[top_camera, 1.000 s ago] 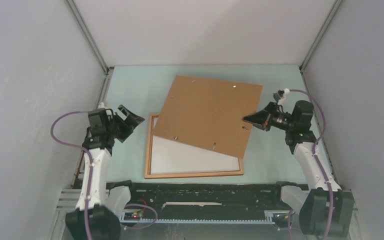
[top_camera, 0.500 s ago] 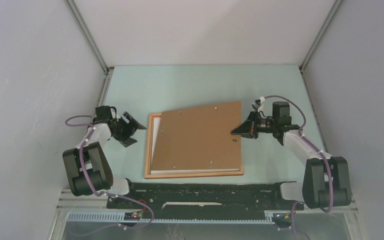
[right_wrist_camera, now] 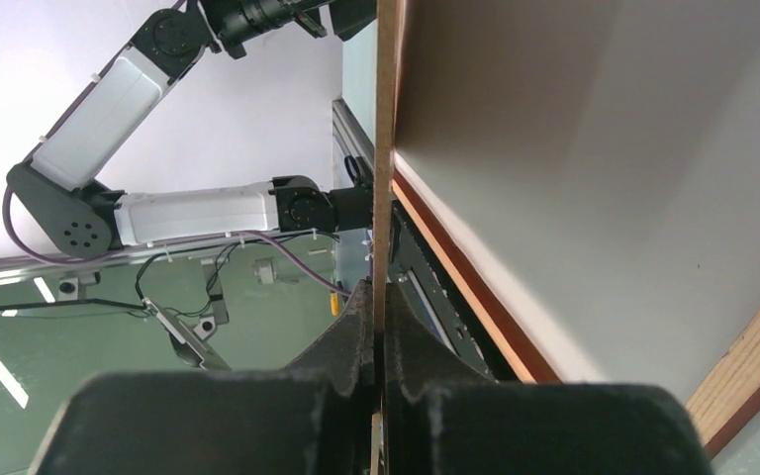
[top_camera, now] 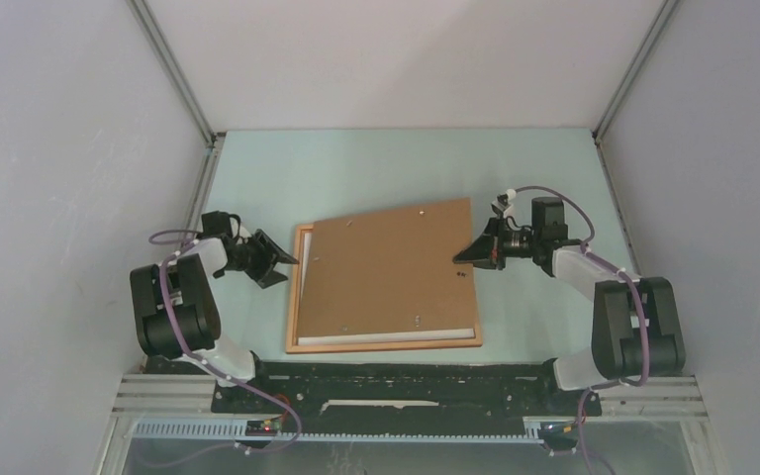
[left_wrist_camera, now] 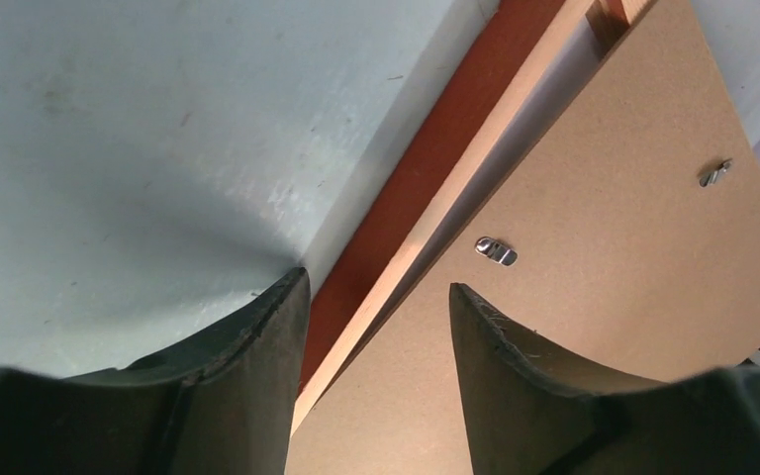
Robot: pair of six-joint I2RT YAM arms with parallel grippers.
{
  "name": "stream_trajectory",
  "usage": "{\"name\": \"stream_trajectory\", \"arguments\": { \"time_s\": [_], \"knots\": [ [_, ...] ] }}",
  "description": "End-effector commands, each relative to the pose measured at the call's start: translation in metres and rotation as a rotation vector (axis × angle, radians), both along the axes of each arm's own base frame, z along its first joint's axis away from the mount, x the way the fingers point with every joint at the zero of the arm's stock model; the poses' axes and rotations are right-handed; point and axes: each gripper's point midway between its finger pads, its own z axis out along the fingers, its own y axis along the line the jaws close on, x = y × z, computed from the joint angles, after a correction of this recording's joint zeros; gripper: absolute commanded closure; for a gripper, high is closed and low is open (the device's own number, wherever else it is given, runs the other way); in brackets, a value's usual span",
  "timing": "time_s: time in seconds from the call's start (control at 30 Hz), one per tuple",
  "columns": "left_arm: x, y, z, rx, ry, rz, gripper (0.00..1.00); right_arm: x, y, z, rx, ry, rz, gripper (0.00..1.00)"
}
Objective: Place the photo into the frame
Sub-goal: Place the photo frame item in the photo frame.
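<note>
The frame [top_camera: 386, 346] lies flat mid-table, orange-brown rim up. The photo [top_camera: 396, 333] lies in it white back up, showing only as strips along the near and left sides. The brown backing board [top_camera: 386, 267] lies skewed over both, its far right corner past the rim. My right gripper [top_camera: 463, 257] is shut on the board's right edge, seen edge-on in the right wrist view [right_wrist_camera: 386, 148] with the photo's white back [right_wrist_camera: 633, 247] under it. My left gripper [top_camera: 285, 263] is open, straddling the frame's left rim [left_wrist_camera: 426, 168] and the board's edge [left_wrist_camera: 604, 198].
Metal turn clips [left_wrist_camera: 495, 250] sit on the board's upper face. The enclosure walls stand close on the left and right. The black rail [top_camera: 396, 381] with the arm bases runs along the near edge, just in front of the frame.
The right gripper has brought the board down and nearer, from raised over the far side onto the frame. The left gripper has come down to the frame's left rim.
</note>
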Motion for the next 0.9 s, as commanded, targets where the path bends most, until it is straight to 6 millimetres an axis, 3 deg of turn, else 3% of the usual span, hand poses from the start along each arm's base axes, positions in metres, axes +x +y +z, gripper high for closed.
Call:
{"name": "stream_trajectory", "arguments": {
  "time_s": [0.0,0.17,0.53,0.87],
  "knots": [
    [0.012,-0.01,0.007,-0.047,-0.054,-0.04,0.42,0.006,0.006,0.02,0.061,-0.084,0.087,1.0],
    [0.012,-0.011,0.007,-0.056,-0.058,-0.04,0.44,0.008,0.006,0.016,0.057,-0.07,0.092,1.0],
    [0.012,-0.013,0.011,-0.066,-0.075,-0.043,0.48,0.008,0.006,0.036,0.084,-0.087,0.097,1.0],
    [0.012,-0.015,0.015,-0.076,-0.089,-0.045,0.53,0.002,0.007,0.038,0.086,-0.061,0.112,1.0]
  ]
}}
